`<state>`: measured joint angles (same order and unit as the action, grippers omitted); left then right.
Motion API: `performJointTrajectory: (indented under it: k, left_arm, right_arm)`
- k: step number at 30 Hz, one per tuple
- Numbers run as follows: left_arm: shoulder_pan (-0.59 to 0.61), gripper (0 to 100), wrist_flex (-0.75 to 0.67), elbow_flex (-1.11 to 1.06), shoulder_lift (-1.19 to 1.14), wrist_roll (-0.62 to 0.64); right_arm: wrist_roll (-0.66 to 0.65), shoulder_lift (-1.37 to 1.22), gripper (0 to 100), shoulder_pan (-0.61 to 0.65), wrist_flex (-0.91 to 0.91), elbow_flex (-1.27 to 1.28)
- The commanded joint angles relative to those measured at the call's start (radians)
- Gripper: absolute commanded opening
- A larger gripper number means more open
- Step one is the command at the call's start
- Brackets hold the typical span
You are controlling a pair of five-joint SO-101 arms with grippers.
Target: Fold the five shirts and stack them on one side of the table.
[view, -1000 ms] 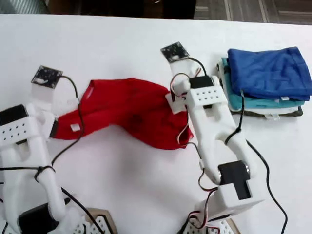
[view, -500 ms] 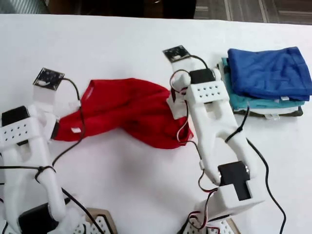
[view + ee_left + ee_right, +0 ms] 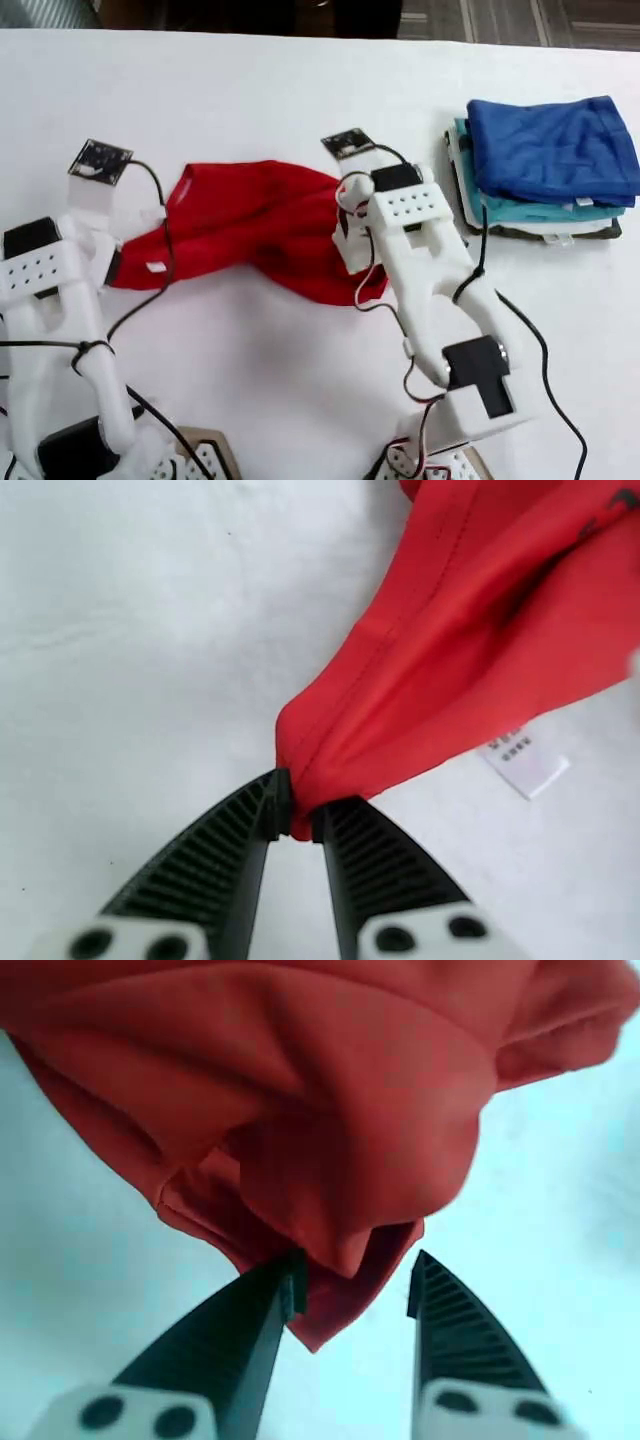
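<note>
The white worktop (image 3: 250, 80) is offering plenty of bare room toward its far edge and in front of the arms. The red shirt (image 3: 260, 220) is lying bunched near the middle, stretching between the two arms, probably so it can be pulled flat for folding. The stack of folded shirts (image 3: 545, 165) is sitting well apart on the right side, keeping that side for the pile. The left gripper (image 3: 297, 805) is clamping one pinched corner of the red shirt, anchoring it. The right gripper (image 3: 355, 1270) is standing with jaws apart around a bunched fold at the other end, not yet pinching. A small white label (image 3: 522, 765) is lying near the clamped corner.
</note>
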<state>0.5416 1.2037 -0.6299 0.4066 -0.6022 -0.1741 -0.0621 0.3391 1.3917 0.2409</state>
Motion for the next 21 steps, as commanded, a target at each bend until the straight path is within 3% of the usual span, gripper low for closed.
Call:
performJointTrajectory:
  k: [1,8,21]
  left_arm:
    - [-0.009,3,-0.014,0.004,0.038,0.006]
    - [-0.009,3,-0.032,0.004,0.038,0.006]
    - [-0.009,3,-0.035,0.004,0.038,0.006]
  right_arm:
    - [0.008,-0.018,17.0,0.018,-0.016,-0.002]
    - [0.008,-0.027,17.0,0.085,-0.018,0.000]
    - [0.008,-0.028,17.0,0.081,-0.018,0.006]
